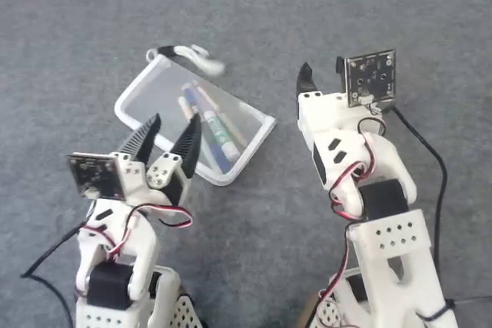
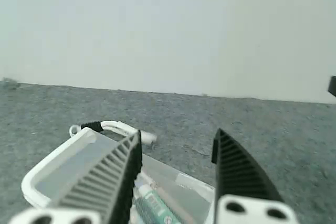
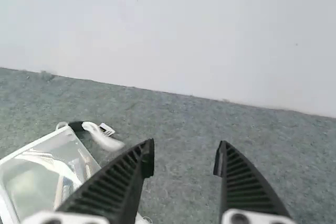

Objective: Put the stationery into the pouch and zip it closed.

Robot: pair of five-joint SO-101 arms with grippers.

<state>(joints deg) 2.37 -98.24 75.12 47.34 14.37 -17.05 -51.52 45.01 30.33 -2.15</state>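
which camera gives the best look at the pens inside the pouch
The high view: it looks down through the clear pouch and shows the pens lying side by side. The left wrist view catches parts of several pens; the right wrist view shows them faintly through the pouch's wall.

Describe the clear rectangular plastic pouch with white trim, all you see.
The clear rectangular plastic pouch with white trim lies flat, skewed, on the grey tabletop. Several pens lie inside. A white strap with a black end trails from its far corner. The open left gripper hangs over its near edge; it does not touch the pouch, and the zip state cannot be told.
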